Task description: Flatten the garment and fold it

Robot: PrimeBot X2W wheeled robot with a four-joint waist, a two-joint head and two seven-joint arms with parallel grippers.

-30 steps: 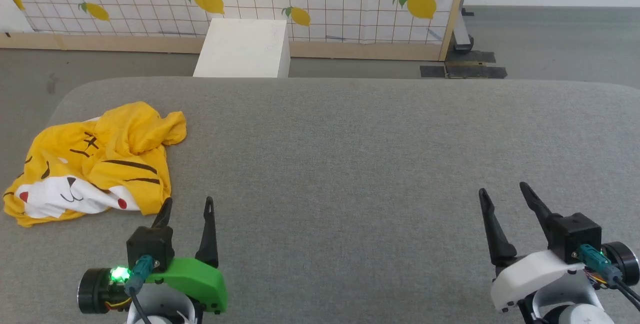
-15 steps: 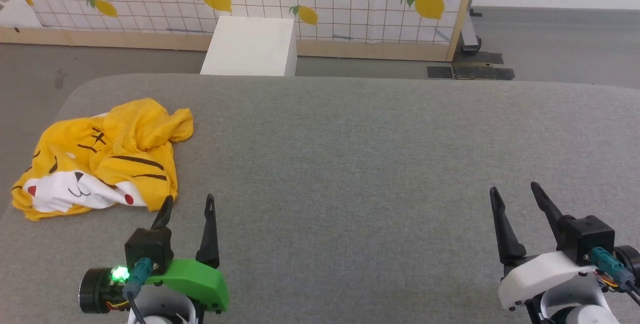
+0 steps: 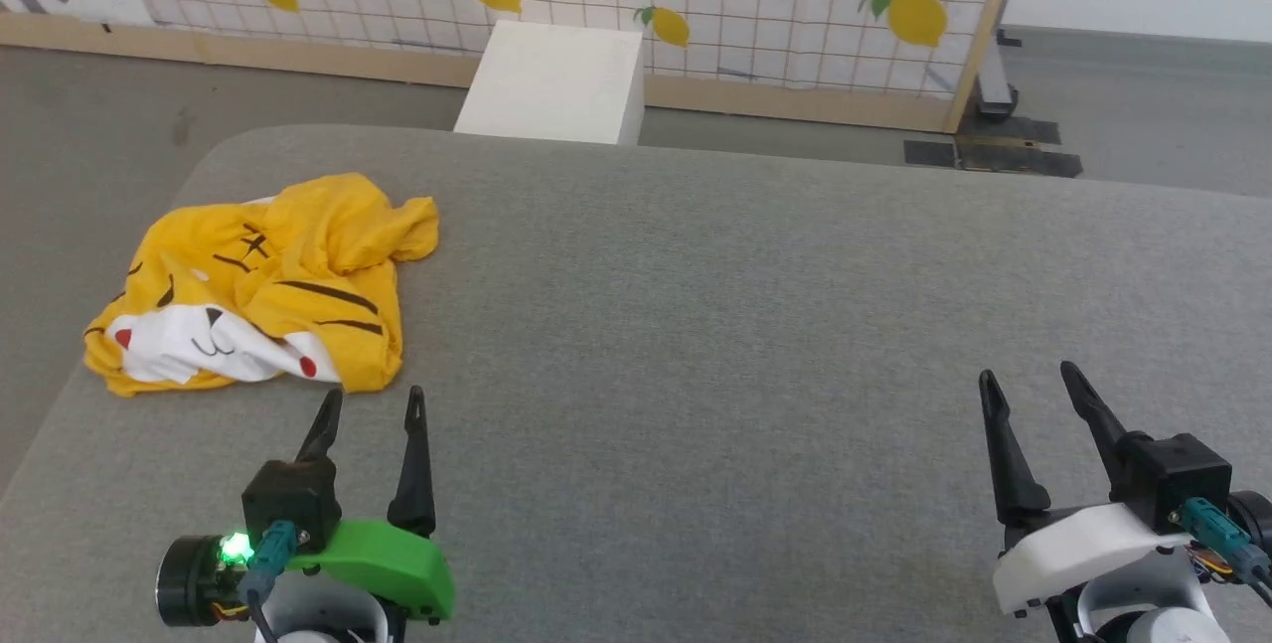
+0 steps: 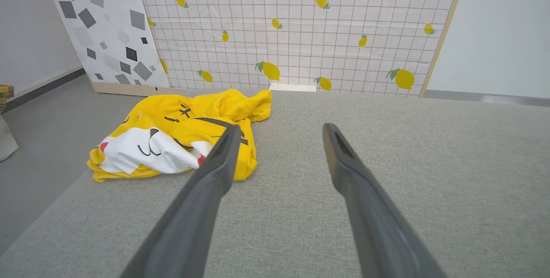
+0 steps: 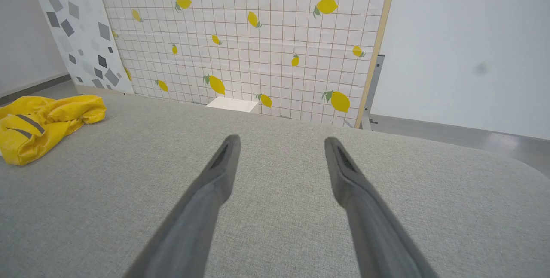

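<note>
Shirt (image 3: pixel 258 295) lies in a crumpled heap on the far-left part of the grey pad (image 3: pixel 715 305), close to its left edge. Tiger print faces up but is bunched. The white muzzle patch is at near-left, and a loose lobe (sleeve or hem, can't tell) sticks out to the right at the back. Nothing is flat and no fold is made, so the task looks to be at its very start.

L gripper (image 3: pixel 374 393) is raised at near-left, jaws wide, nothing btw them. Its tips point at the shirt's near hem and are well above and short of it. In the L wrist view one finger (image 4: pixel 215 170) overlaps the hem, but it doesn't touch. Prob posed here b/c it's the closer arm and the near hem is the easiest bit to pinch.

R gripper (image 3: pixel 1027 371) is at near-right, jaws also wide & empty, well apart from the shirt, w/ bare pad ahead. It reads as a ready pose.

Next step, I'd judge, is to drag the heap toward centre where both arms can reach, then spread it. The heap is near the pad's edge, so a careless tug could pull it off. The cloth is thin w/ overlapping layers, so there's a risk of pinching two at once.

Beyond the pad are a white box (image 3: pixel 556 77) and a lemon-print screen (image 3: pixel 795 7).
</note>
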